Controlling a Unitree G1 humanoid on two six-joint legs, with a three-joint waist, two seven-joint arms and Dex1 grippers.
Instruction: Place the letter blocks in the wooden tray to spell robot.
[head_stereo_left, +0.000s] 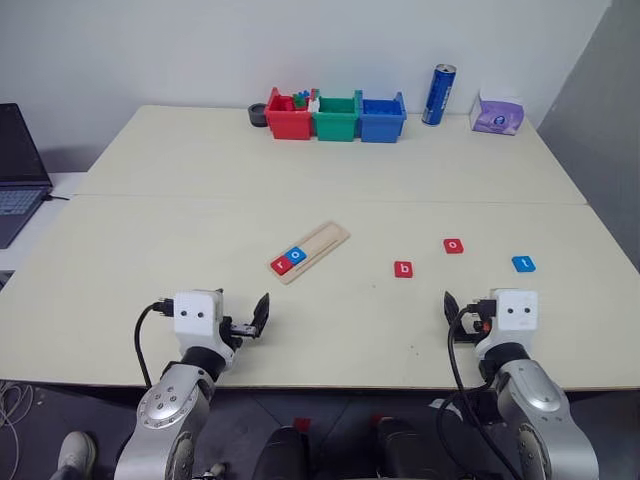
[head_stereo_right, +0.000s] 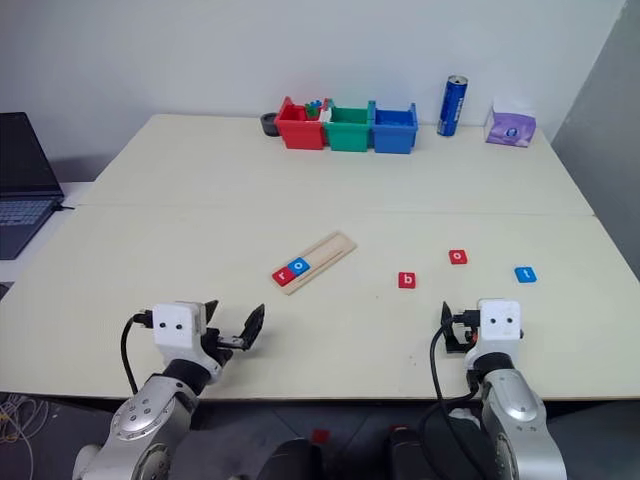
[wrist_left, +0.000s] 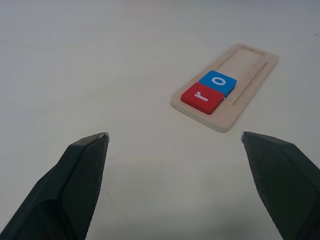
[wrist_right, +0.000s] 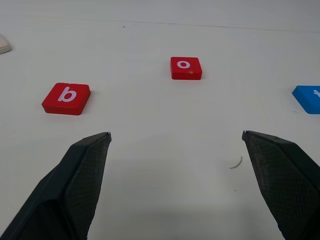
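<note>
Wooden tray (head_stereo_left: 310, 251) holds 2 letter blocks (head_stereo_left: 288, 261).

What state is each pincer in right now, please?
Left pincer: open, holding nothing, over the table short of the wooden tray.
Right pincer: open, holding nothing.

Bright, even light; approx. sharp throughout.

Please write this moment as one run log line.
wooden tray: red r, blue o placed | table: red b, red o, blue block | left gripper open | right gripper open
</note>
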